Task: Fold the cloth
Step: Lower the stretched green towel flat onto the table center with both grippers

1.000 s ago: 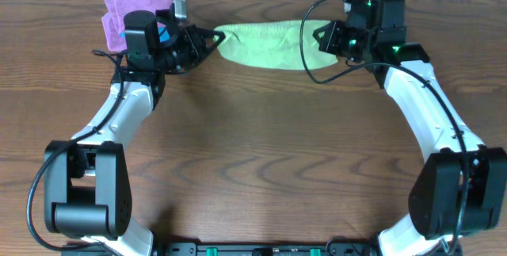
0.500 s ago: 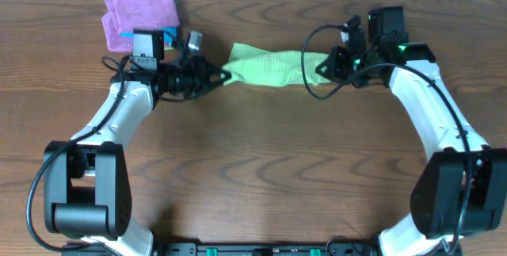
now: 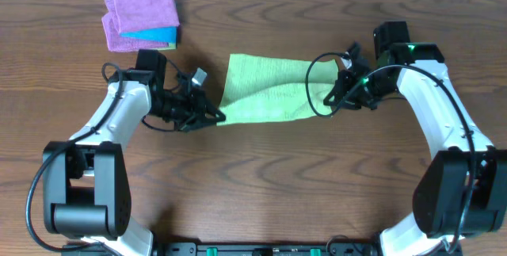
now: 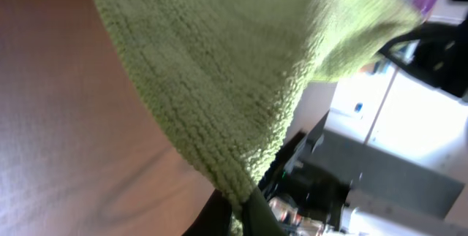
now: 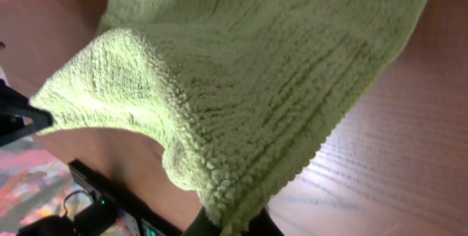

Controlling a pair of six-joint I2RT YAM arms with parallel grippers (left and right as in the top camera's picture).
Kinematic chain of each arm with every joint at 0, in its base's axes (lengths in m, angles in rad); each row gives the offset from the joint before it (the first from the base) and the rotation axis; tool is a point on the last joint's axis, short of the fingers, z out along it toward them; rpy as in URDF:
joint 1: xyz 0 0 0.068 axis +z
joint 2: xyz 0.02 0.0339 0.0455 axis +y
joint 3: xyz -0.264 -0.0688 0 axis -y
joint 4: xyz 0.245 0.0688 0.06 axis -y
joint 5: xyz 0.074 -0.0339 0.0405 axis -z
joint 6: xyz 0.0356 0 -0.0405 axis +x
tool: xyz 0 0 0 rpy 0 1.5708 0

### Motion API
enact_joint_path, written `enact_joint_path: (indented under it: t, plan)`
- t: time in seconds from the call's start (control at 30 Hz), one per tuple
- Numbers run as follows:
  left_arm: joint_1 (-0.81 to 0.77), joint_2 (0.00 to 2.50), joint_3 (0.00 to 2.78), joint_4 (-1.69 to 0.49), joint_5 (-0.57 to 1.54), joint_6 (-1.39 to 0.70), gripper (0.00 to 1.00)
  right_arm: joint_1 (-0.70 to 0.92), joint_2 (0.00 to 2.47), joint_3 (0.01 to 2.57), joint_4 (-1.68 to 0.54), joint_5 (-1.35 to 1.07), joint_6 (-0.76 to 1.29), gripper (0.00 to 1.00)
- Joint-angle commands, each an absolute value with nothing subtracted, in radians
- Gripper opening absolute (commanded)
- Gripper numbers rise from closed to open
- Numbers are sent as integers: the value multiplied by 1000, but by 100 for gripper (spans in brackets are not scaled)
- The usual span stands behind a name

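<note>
A green terry cloth (image 3: 265, 89) hangs stretched between my two grippers over the table's middle. My left gripper (image 3: 215, 116) is shut on its near left corner; in the left wrist view the cloth (image 4: 219, 68) runs up from my black fingertips (image 4: 240, 210). My right gripper (image 3: 326, 101) is shut on the near right corner; in the right wrist view the cloth (image 5: 248, 82) drapes above the fingertips (image 5: 232, 225). The cloth's far edge lies toward the back of the table.
A stack of folded cloths, purple (image 3: 142, 6) with a blue one (image 3: 158, 34) between, lies at the back left of the wooden table (image 3: 253, 185). Cables loop off both wrists near the green cloth.
Both grippers have pulled the cloth's corners toward the front of the table. The cloth has spread from a narrow band into a wider sheet.
</note>
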State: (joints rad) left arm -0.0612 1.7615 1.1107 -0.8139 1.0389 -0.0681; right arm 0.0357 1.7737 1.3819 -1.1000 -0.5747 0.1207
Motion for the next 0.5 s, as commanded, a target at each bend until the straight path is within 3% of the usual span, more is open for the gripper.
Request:
enact_joint_path:
  t: [0.0, 0.27, 0.47]
  plan:
    - [-83, 1758, 1121, -887, 990, 72, 6, 30, 1771, 1394, -1129, -563, 88, 1]
    - [-128, 1758, 1116, -960, 931, 118, 6, 29, 1771, 1358, -1186, -493, 65, 2]
    - [-140, 1758, 1084, -962, 904, 142, 6, 29, 1769, 1187, -1095, -513, 25, 2]
